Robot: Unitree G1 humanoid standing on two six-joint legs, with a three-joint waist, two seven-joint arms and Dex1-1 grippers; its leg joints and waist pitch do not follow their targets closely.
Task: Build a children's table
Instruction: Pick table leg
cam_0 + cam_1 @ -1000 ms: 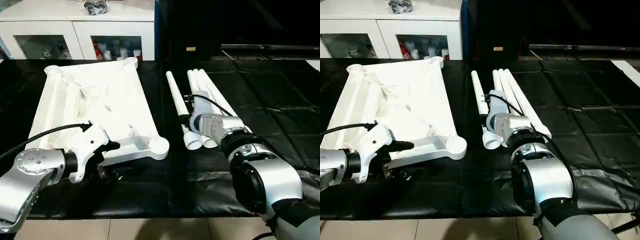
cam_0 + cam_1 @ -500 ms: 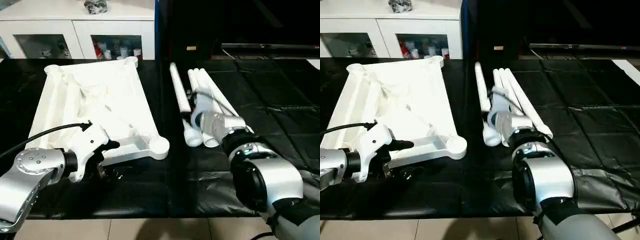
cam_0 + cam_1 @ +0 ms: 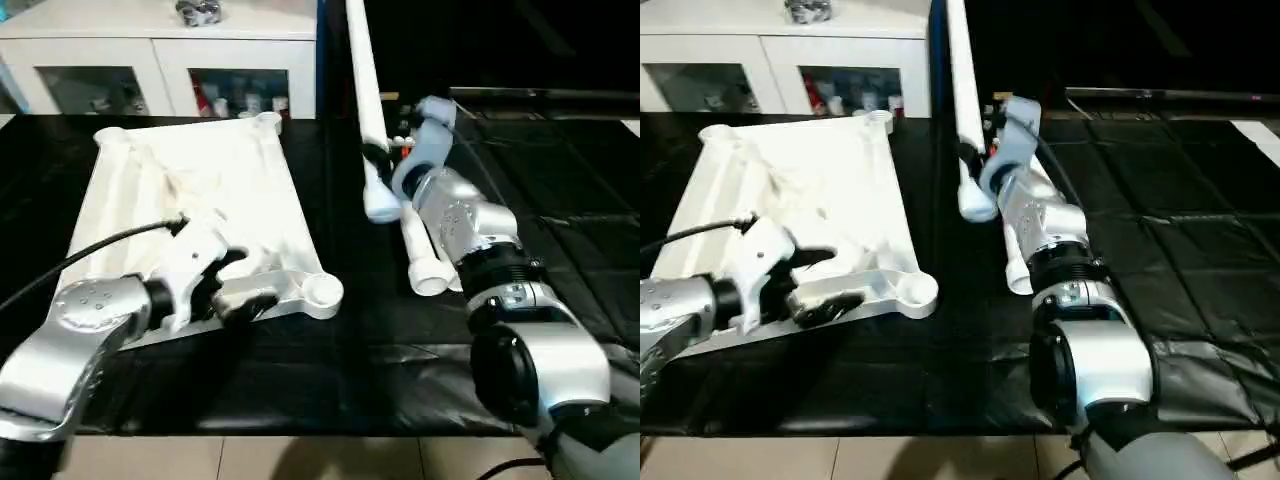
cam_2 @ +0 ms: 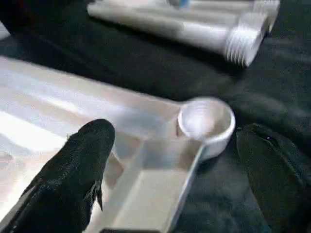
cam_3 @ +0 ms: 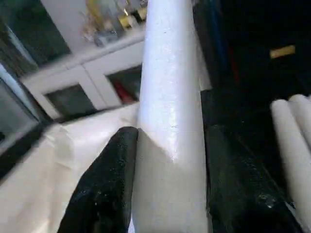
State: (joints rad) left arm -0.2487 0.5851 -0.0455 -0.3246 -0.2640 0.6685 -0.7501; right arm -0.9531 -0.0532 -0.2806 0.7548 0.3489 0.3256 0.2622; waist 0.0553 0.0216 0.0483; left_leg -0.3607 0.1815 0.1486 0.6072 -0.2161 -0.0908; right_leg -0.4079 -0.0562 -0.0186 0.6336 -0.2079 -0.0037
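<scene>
Up above the black table cover (image 3: 300, 350), the right gripper (image 5: 167, 160) clamps one white leg (image 3: 362, 90) between both fingers, the leg raised and steeply tilted. Meanwhile the left gripper (image 4: 170, 160) is spread wide, just short of the tabletop's (image 3: 200, 190) near corner socket (image 4: 206, 119); contact unclear.

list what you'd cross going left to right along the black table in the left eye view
left gripper at the near edge of the table top → near right corner socket → the lifted leg in the right gripper → the legs still lying on the cloth
</scene>
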